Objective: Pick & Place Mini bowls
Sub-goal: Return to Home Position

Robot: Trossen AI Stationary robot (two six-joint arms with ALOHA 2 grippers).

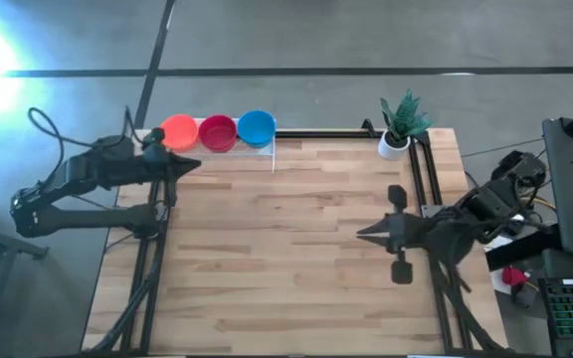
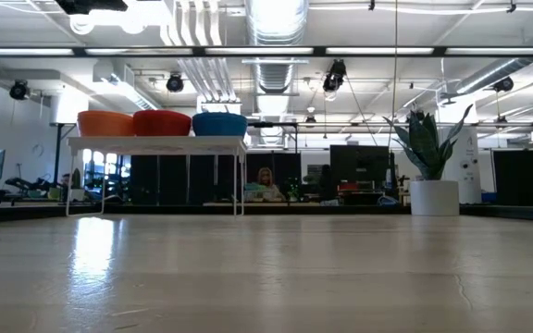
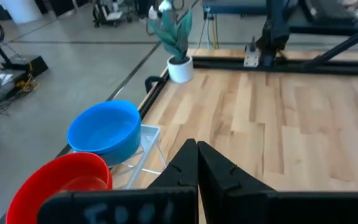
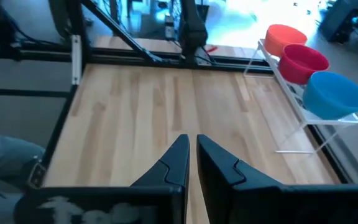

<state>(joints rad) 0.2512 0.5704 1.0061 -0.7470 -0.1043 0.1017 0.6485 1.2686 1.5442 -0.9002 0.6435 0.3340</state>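
Along the table's (image 1: 296,268) left edge, the left gripper (image 1: 195,166) hovers with fingers pressed together, just before the white rack (image 2: 155,144) at the far-left corner. On the rack, 3 mini bowls sit in a row: orange bowl (image 1: 178,130), red bowl (image 1: 217,132), blue bowl (image 1: 256,127). A potted plant (image 1: 398,127) stands farther right. Near the right edge hangs the right gripper (image 1: 361,234), fingers together.

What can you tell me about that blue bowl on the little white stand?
The bright blue round plastic bowl is smooth, glossy, upright and looks empty. It sits on the end of the white wire-mesh rack, at the far left corner of the wooden table, close beside a crimson red plastic bowl.
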